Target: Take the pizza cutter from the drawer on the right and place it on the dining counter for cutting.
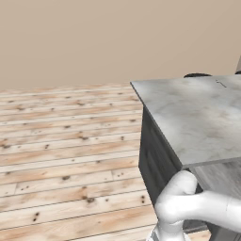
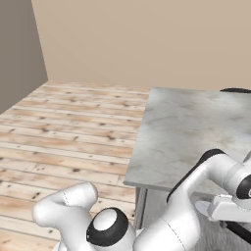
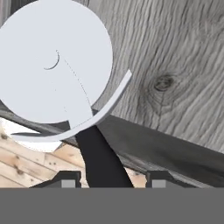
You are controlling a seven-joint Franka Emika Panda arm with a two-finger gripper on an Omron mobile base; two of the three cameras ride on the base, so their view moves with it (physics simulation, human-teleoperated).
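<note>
- Hand view: our gripper point(image 3: 109, 180) straddles the pizza cutter's point(image 3: 57, 65) black handle, fingertips point(image 3: 65, 179) narrowly parted on either side; we cannot tell whether they grip it.
- The cutter's pale wheel hangs over the drawer's point(image 3: 175, 57) grey grained floor.
- Left base view: the marbled dining counter point(image 1: 197, 113) spreads beside plank flooring point(image 1: 66, 155).

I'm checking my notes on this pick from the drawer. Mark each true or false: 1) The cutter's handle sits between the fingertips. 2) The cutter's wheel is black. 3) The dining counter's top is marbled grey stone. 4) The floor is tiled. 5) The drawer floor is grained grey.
1) True: the pizza cutter has its dark handle between the gripper tips.
2) False: the wheel is pale grey-white.
3) True: dining counter.
4) False: wooden planks.
5) True: drawer.
</note>
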